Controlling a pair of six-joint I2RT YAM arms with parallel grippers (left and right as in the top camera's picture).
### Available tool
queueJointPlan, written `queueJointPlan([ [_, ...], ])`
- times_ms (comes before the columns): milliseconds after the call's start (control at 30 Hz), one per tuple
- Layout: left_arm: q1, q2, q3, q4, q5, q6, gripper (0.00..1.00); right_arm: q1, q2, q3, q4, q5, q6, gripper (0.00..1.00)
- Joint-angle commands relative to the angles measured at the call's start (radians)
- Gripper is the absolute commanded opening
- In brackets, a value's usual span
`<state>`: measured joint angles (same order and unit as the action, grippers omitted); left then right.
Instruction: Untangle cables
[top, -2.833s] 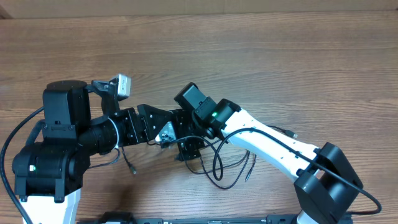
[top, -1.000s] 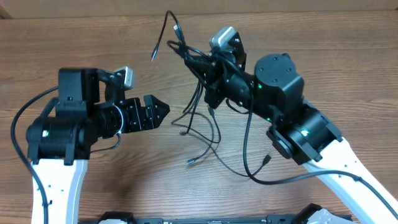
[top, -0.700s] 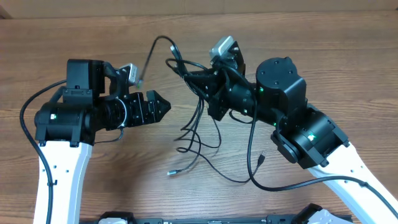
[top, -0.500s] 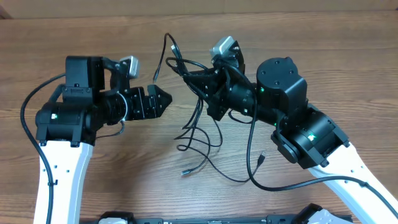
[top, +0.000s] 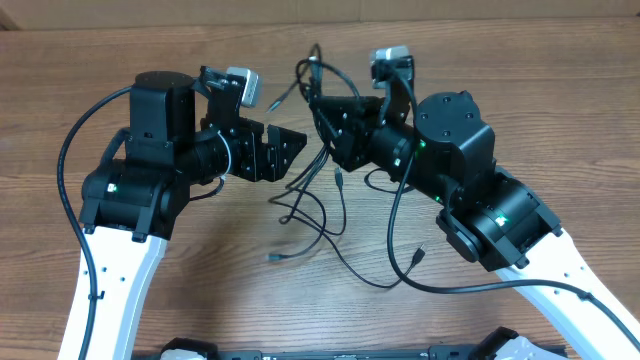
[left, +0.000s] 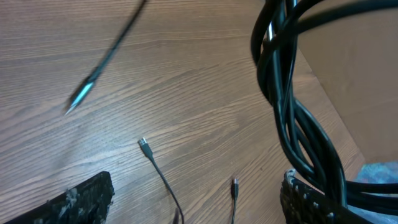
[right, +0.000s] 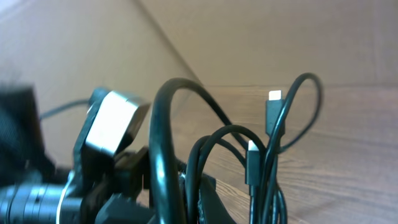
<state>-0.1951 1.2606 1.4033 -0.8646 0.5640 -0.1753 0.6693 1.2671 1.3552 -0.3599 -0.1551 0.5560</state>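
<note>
We find the cables (top: 316, 172) gathered as a bundle of thin, glossy black cords at upper centre of the overhead frame. They are raised off the table (top: 560, 120) by the right gripper (top: 325, 112). Its jaws are pressed together on the bundle; in the right wrist view the cords hide them. From the grip the strands fall in loose, crossing loops to the wood-grain surface at frame centre — one ends in a silvery plug (top: 272, 258) lying flat at lower centre-left.

The left gripper (top: 292, 155) sits just left of the hanging strands, jaws spread wide and gripping nothing. In the left wrist view its dark, rough-textured fingers (left: 81, 200) occupy the two bottom corners, well apart. The bundle runs down the right side of that frame, close to the right-hand finger; we cannot tell whether they touch. Two small cord ends rest on the table between the fingers, and a blurred strand crosses the upper left.

In the right wrist view, rounded arcs of smooth cord fill the foreground. Two rectangular black plugs (right: 273, 104) with pale tips stand upright right of centre, one above the other. A boxy silver-grey camera (right: 112, 121) — mounted on the left arm — shows at frame left beyond the cords.
</note>
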Motion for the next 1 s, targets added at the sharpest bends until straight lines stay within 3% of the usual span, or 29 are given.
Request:
queueJointPlan([
  [0, -0.003, -0.001, 0.013, 0.006, -0.025, 0.018, 0.86, 0.005, -0.014, 0.028, 0.009, 0.053, 0.184, 0.04],
  [267, -0.003, -0.001, 0.013, 0.04, -0.021, -0.006, 0.85, 0.005, -0.011, 0.026, -0.033, 0.068, 0.332, 0.04],
  [967, -0.028, 0.003, 0.013, 0.069, -0.022, -0.041, 0.84, 0.128, 0.064, 0.025, 0.052, 0.087, 0.387, 0.04],
])
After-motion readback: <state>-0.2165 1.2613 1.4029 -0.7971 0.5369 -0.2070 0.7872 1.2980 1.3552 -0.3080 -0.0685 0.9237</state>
